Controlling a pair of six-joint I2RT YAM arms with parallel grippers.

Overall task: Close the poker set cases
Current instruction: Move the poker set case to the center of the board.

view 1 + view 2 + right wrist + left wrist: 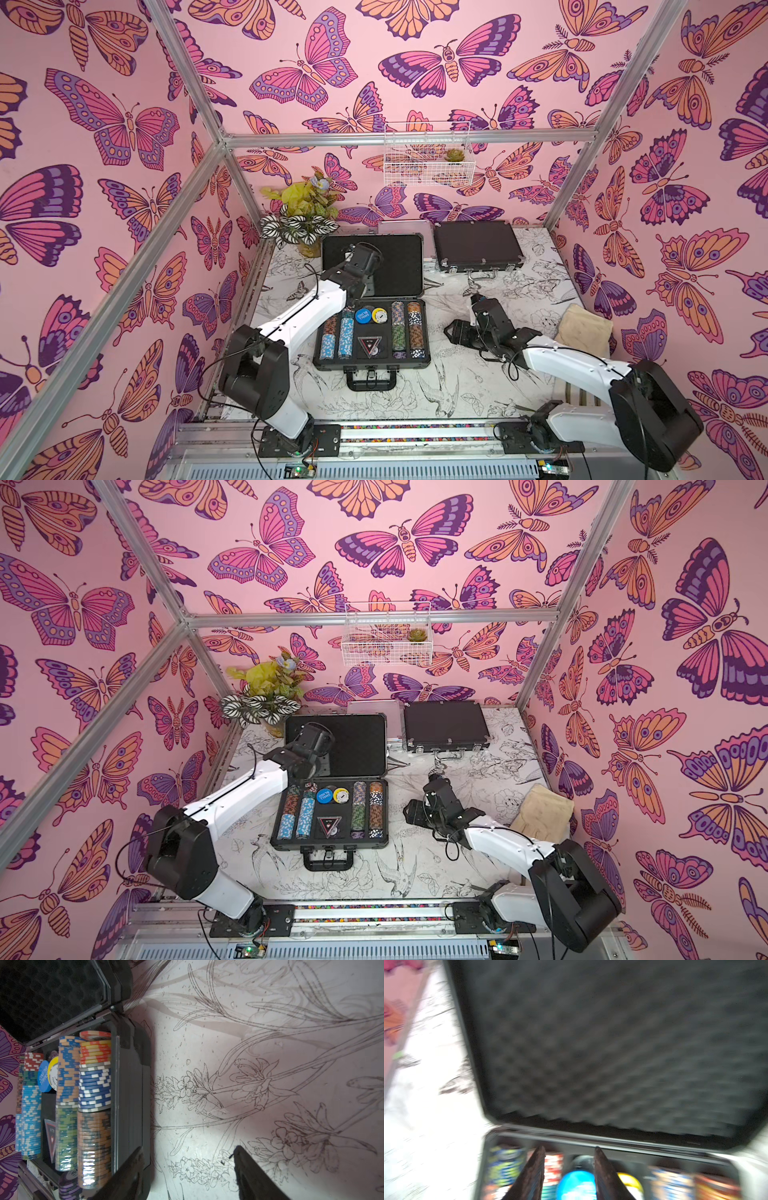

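Note:
The large black poker set case [419, 332] lies open mid-table, with chip rows in its base and its foam-lined lid [395, 262] standing up behind. My left gripper [365, 293] hovers over the chips by the hinge. In the blurred left wrist view its jaws [569, 1149] stand apart and hold nothing, facing the lid foam [612, 1043]. My right gripper [477, 298] is open above bare table, just right of the case wall [131, 1084]. A medium black case [478, 245] lies shut at the back right. The small silver case [403, 226] sits behind, mostly hidden.
A potted plant [303, 220] stands at the back left next to the open lid. A white wire basket [428, 156] hangs on the back wall. A beige cloth [586, 328] lies at the right edge beside my right arm. Aluminium frame posts ring the table.

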